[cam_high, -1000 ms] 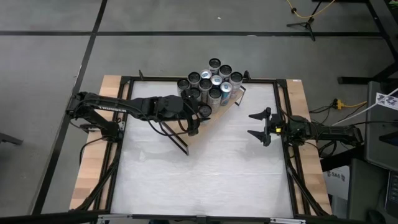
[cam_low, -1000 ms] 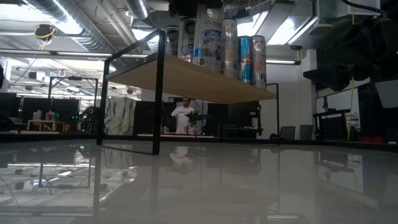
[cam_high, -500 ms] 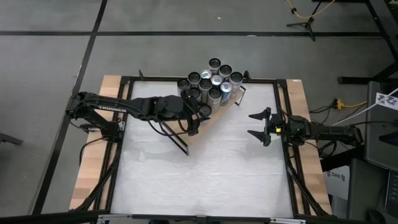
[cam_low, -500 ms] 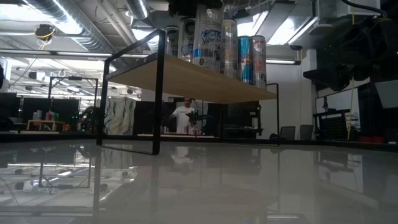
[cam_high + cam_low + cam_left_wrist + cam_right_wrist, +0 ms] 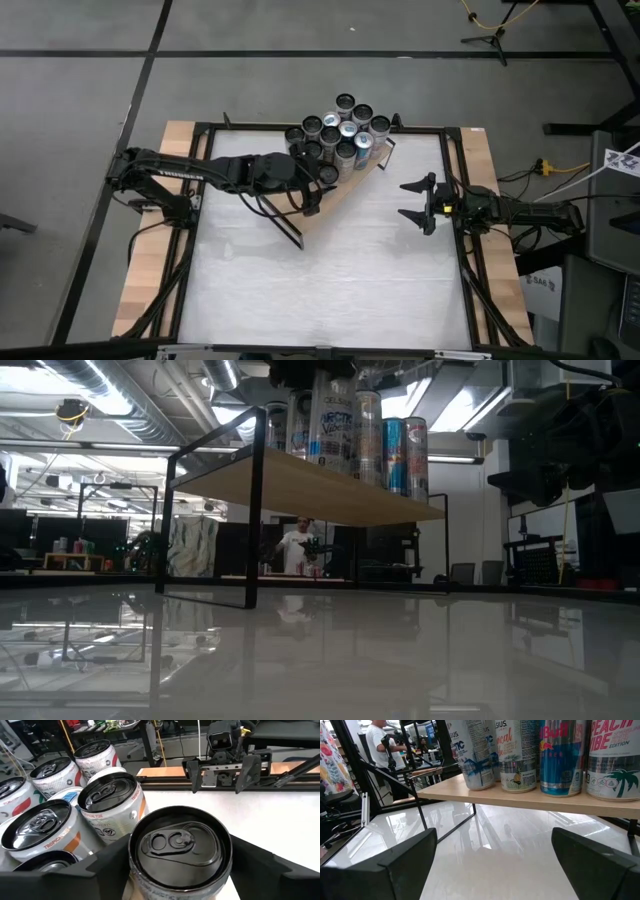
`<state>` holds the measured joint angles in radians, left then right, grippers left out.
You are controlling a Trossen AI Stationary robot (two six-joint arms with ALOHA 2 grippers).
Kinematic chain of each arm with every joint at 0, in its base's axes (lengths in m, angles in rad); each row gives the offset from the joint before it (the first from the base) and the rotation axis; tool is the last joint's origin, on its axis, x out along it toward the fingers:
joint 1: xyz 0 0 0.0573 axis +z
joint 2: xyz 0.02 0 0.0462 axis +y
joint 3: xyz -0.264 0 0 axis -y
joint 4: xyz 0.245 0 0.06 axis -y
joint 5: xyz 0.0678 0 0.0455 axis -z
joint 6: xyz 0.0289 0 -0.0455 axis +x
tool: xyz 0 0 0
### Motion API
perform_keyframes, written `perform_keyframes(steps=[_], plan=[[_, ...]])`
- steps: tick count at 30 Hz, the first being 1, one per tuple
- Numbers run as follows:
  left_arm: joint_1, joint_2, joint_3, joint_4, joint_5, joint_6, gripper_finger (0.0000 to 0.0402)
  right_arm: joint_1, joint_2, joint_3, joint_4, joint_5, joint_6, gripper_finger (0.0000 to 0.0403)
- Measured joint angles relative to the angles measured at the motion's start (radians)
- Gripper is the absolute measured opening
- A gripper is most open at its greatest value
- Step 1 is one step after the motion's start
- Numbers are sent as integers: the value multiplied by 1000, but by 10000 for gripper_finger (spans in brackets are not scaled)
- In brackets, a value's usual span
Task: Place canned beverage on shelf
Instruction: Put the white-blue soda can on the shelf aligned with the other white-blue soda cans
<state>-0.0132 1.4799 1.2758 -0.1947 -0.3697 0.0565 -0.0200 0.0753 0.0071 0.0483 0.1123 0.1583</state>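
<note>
- Stretching across the frame, the white worktop (image 5: 330, 280) is carrying the shelf (image 5: 300, 485), whose wooden board is sitting raised on its black frame.
- Reaching in over that board, the left hand (image 5: 318, 183) is hovering at the near side of the pack of cans (image 5: 340, 135).
- Waiting well apart at the worktop's right side, the right hand (image 5: 418, 202) is holding its fingers spread wide with nothing between them.
- Standing upright on the shelf, the black-topped can (image 5: 179, 842) is sitting between the left fingers (image 5: 107, 857), just beside a silver can (image 5: 107, 802).
- Those fingers are hugging its wall; clamping or slack, I cannot tell.
- Trouble is looming, I'd say, if a finger is dragging on the way out: that could be tipping the can into its neighbours or off the board's edge.
</note>
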Motion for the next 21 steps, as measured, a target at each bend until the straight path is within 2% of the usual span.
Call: perform_keyframes(steps=[8,21], plan=[[0,0,0,1,8,1,324,0,0,0,0,0,0,388],[0,0,0,31,-12,7,327,0,0,0,0,0,0,388]])
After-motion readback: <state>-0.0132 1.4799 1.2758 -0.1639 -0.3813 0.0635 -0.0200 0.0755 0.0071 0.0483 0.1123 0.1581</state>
